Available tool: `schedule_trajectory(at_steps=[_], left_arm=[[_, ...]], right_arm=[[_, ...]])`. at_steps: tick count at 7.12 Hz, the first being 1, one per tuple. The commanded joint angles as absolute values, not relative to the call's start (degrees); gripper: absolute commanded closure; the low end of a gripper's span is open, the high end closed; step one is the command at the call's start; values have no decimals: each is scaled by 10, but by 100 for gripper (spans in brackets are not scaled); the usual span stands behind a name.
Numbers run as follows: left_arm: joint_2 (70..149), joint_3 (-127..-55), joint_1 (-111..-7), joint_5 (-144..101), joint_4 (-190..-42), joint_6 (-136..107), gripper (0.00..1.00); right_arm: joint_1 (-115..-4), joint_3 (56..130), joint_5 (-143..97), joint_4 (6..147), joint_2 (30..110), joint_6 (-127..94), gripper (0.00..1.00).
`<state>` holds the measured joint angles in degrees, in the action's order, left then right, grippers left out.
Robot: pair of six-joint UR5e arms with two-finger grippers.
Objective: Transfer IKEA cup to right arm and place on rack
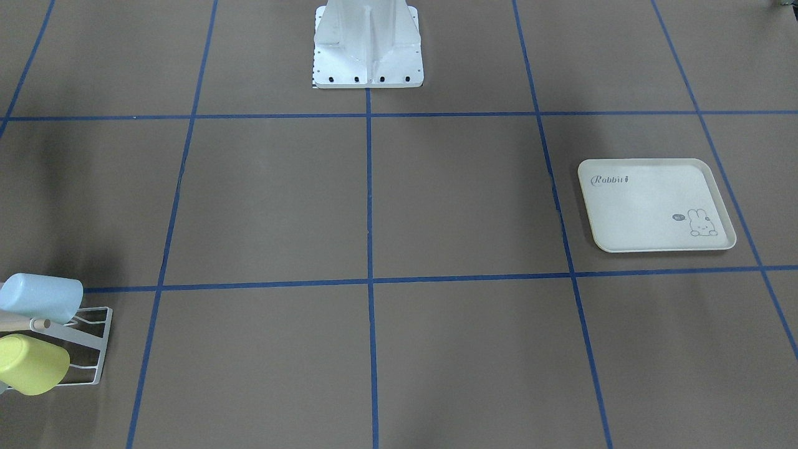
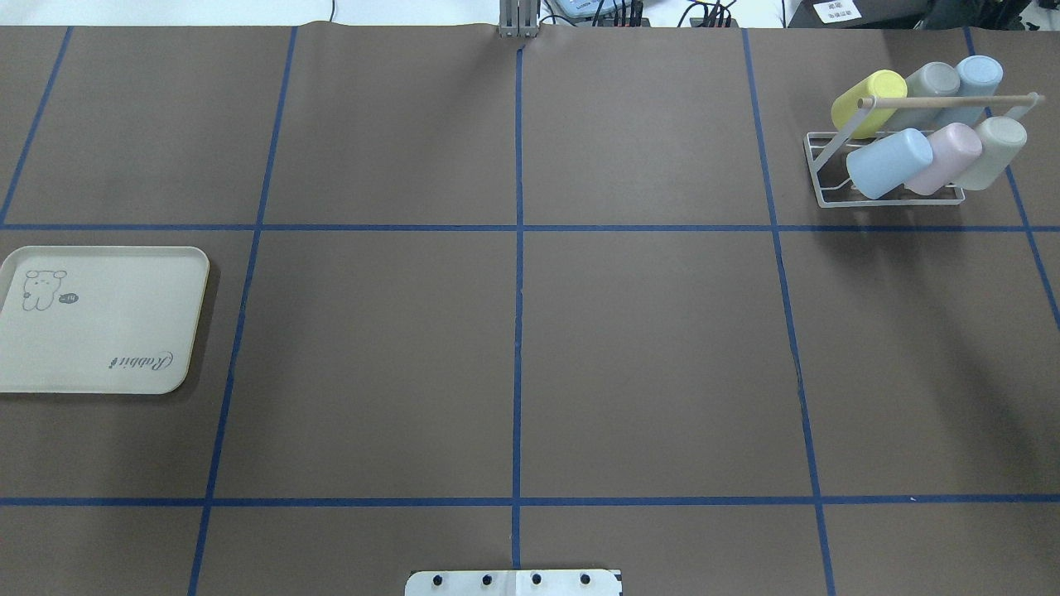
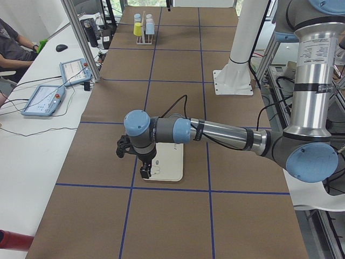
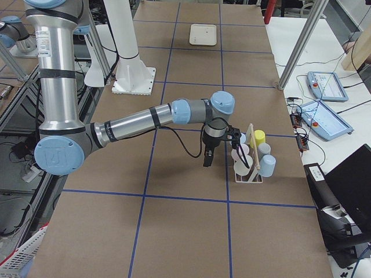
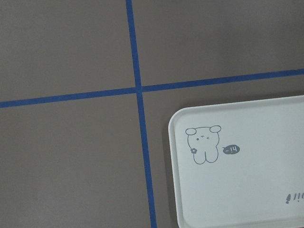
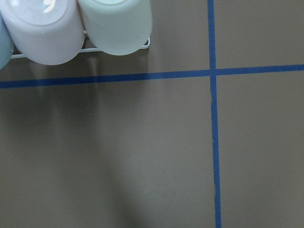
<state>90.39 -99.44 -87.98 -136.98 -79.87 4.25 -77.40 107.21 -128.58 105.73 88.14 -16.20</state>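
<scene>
Several pastel IKEA cups rest on the white wire rack (image 2: 890, 199) with its wooden rod, among them a yellow cup (image 2: 868, 101), a blue one (image 2: 888, 162) and a pink one (image 2: 944, 157). The right wrist view catches the pink cup (image 6: 45, 28) and a pale green cup (image 6: 116, 23) at its top edge. My right arm (image 4: 133, 121) reaches out with its gripper (image 4: 206, 159) hanging just beside the rack (image 4: 249, 168). Above the rabbit tray (image 3: 167, 162) hangs my left gripper (image 3: 144, 171). Whether either gripper is open or shut I cannot tell.
The cream rabbit-print tray (image 2: 99, 331) lies bare at the table's left end. The white robot pedestal (image 1: 368, 43) stands at mid-table. A side desk holds teach pendants (image 3: 43, 100), and a person (image 3: 11, 43) sits there. Blue tape lines grid the brown table.
</scene>
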Motion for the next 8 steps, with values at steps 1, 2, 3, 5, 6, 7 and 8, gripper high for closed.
schedule_trajectory(at_steps=[1, 2, 3, 5, 6, 7, 8], left_arm=[[908, -995, -880, -1406, -794, 38, 0], [909, -999, -880, -1407, -795, 38, 0], [908, -1005, -880, -1407, -794, 38, 0], [908, -1008, -880, -1407, -794, 38, 0], [908, -1013, -880, -1407, -794, 38, 0], [908, -1015, -880, -1407, -794, 38, 0], [908, -1016, -880, -1407, -794, 38, 0]], right_arm=[[-773, 1074, -1285, 1061, 879, -151, 1], [-773, 1073, -1284, 1061, 879, -124, 1], [-773, 1072, -1284, 1062, 876, -113, 1], [-773, 1072, -1288, 1061, 876, -110, 1], [-773, 1072, -1289, 1061, 876, -109, 1], [-773, 1074, -1290, 1061, 875, -109, 1], [-773, 1074, -1291, 1061, 875, -109, 1]])
